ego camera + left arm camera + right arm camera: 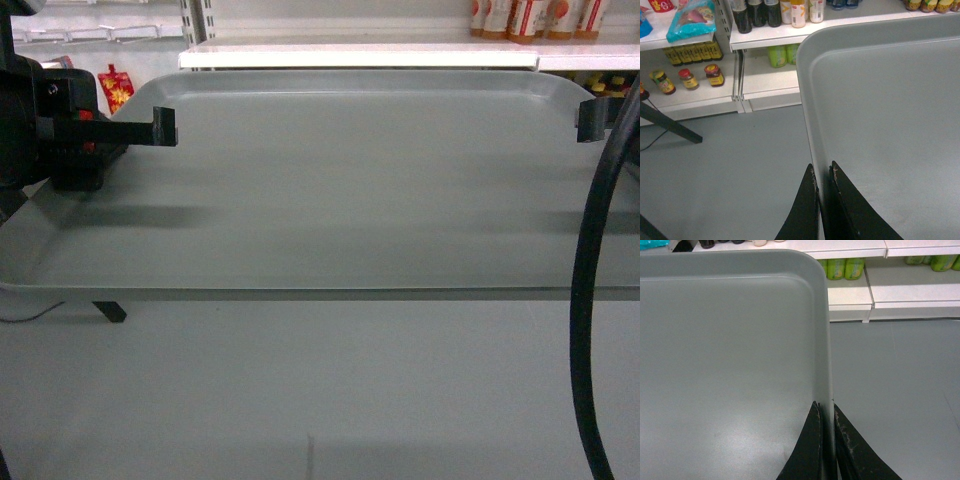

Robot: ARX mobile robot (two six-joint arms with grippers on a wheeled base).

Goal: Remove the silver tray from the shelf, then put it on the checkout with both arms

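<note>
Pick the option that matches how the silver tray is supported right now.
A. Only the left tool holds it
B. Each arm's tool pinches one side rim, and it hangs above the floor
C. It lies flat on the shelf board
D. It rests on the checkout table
B: the left tool and the right tool each clamp a side rim of the silver tray, with bare floor beneath in both wrist views.

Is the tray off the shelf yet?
Yes. The tray hangs over floor, clear of the shelf, each side rim pinched between gripper fingers.
</note>
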